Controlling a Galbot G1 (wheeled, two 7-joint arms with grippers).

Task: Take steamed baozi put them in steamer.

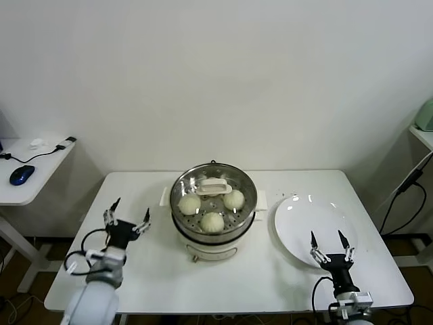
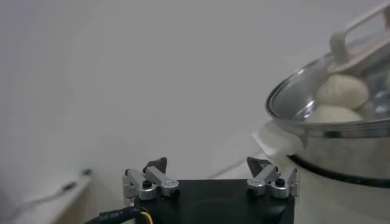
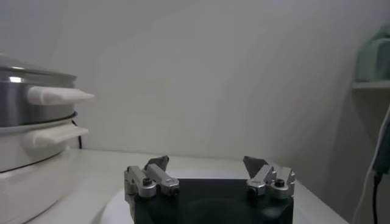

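The steamer [image 1: 181,223], a shiny steel pot on a white base, stands mid-table. A glass lid [image 1: 245,186] with a white handle [image 1: 214,184] rests on it. Three steamed baozi [image 1: 189,203] [image 1: 233,199] [image 1: 212,221] show through the glass on the perforated tray. My left gripper [image 1: 126,215] is open and empty, left of the pot. The left wrist view has that gripper [image 2: 206,163] beside the steamer [image 2: 341,152], with baozi [image 2: 344,91] under the lid [image 2: 298,91]. My right gripper [image 1: 328,239] [image 3: 206,160] is open and empty over the near edge of the plate [image 1: 298,217].
The flat white plate has nothing on it, right of the pot. A side table [image 1: 40,162] with a blue mouse [image 1: 21,175] stands far left. A shelf [image 1: 423,132] and hanging cables [image 1: 406,196] are at the right. The steamer's side handles [image 3: 58,95] face my right gripper.
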